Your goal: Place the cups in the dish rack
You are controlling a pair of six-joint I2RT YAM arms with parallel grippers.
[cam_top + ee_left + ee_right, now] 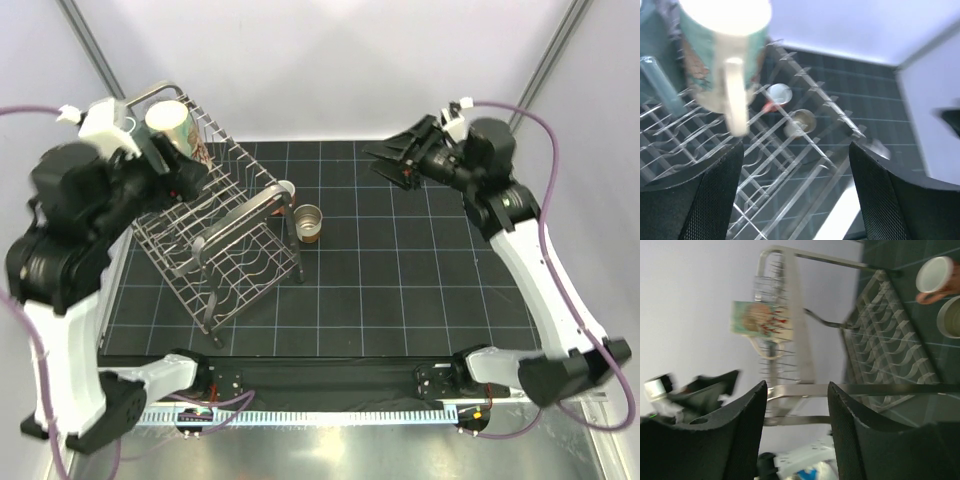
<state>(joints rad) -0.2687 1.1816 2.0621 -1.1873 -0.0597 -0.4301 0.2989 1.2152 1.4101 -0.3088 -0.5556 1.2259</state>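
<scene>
Cream mug (pixel 722 50): motion-blurred, among the tines at the dish rack's (pixel 240 262) far end.
Left claw (pixel 796 150): apart, empty, near the mug.
Right claw (pixel 796 390): apart, empty, aloft.
Salmon mug (pixel 287 188): half-hidden behind the rack handle.

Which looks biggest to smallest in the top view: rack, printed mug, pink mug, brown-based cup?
1. rack
2. printed mug, though it sits higher, nearer the camera
3. pink mug and brown-based cup: they look alike, and the rack partly hides the pink mug, so unranked
</scene>
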